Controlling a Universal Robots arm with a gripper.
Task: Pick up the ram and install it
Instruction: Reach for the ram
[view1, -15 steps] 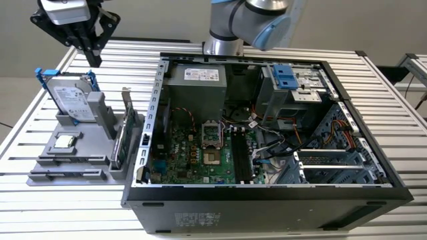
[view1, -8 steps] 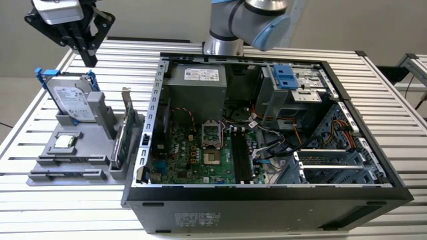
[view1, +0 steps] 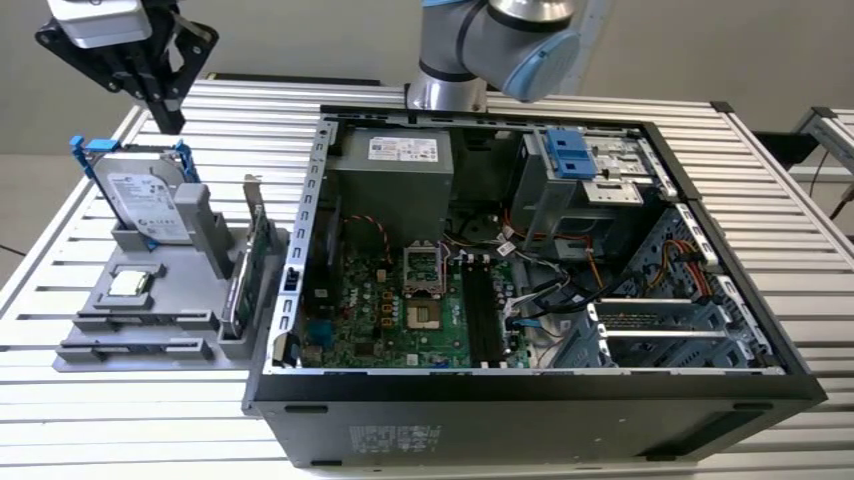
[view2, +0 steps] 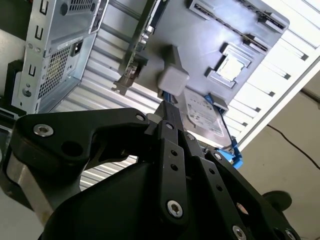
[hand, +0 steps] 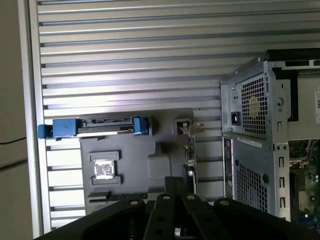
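My gripper hangs high at the exterior view's left, above the far end of the grey parts holder, with its black fingers pressed together and nothing between them. In both wrist views the fingertips point down toward the holder. The ram is in the long slots at the near end of the holder. The black memory slots lie on the green motherboard inside the open computer case, well toward the exterior view's right of the gripper.
On the holder stand a silver hard drive with blue rails, a processor chip and a green expansion card with a metal bracket. The case has tall walls, cables and a drive cage. The slatted metal table carries everything.
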